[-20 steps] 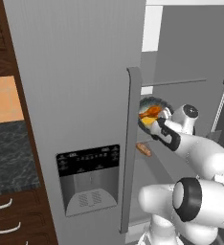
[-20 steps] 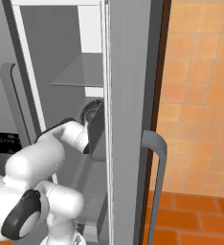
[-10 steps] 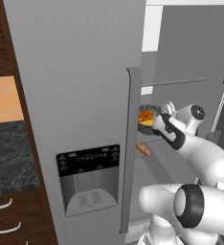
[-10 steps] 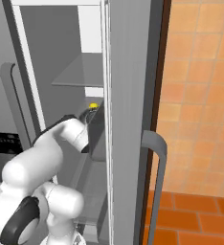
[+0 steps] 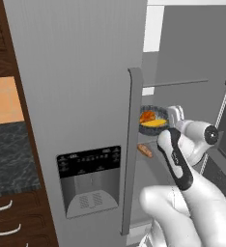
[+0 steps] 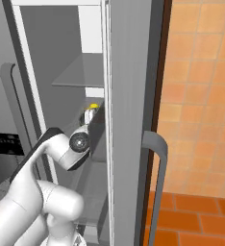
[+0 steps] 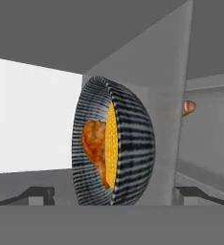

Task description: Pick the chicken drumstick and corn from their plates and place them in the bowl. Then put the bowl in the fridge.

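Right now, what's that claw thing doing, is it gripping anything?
Gripper: open, fingers wide apart on either side of the bowl, which carries the corn and chicken drumstick; not clamped on it.

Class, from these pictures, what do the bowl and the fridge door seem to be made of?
The bowl: probably glazed ceramic, judging by its dark ribbed wall; plastic is possible. The fridge door: seemingly brushed stainless steel, given its flat grey surface with fine vertical grain.
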{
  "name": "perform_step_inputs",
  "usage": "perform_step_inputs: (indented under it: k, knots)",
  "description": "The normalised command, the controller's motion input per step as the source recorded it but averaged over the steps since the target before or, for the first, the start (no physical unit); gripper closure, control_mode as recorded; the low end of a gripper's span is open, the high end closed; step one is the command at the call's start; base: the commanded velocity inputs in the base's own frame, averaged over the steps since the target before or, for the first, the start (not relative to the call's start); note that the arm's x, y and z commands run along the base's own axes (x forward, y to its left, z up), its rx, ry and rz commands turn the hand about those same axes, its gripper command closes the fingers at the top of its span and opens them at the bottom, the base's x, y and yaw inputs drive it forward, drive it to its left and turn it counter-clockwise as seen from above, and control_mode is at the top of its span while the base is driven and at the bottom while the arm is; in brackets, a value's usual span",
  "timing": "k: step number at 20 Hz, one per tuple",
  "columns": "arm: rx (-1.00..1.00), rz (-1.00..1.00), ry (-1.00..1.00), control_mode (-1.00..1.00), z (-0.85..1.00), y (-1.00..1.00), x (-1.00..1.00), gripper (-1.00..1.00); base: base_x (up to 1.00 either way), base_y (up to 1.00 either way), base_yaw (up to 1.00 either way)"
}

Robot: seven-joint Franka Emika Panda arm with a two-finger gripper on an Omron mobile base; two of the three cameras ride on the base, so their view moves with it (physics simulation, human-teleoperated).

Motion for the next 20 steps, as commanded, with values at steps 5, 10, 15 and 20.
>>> perform_step_inputs:
  k: [5, 10, 15, 20]
  knots:
    - [0.0, 0.03, 0.17, -1.0, 1.0, 0.02, -0.86, -1.0, 0.0, 0.0, 0.0]
    - [-0.09, 0.16, 0.49, -1.0, 0.96, 0.02, -0.94, -1.0, 0.0, 0.0, 0.0]
    - [-0.18, 0.22, -0.03, -1.0, -0.11, 0.04, -1.0, -1.0, 0.0, 0.0, 0.0]
    - [-0.12, 0.19, -0.09, -1.0, 0.27, 0.4, -1.0, -1.0, 0.0, 0.0, 0.0]
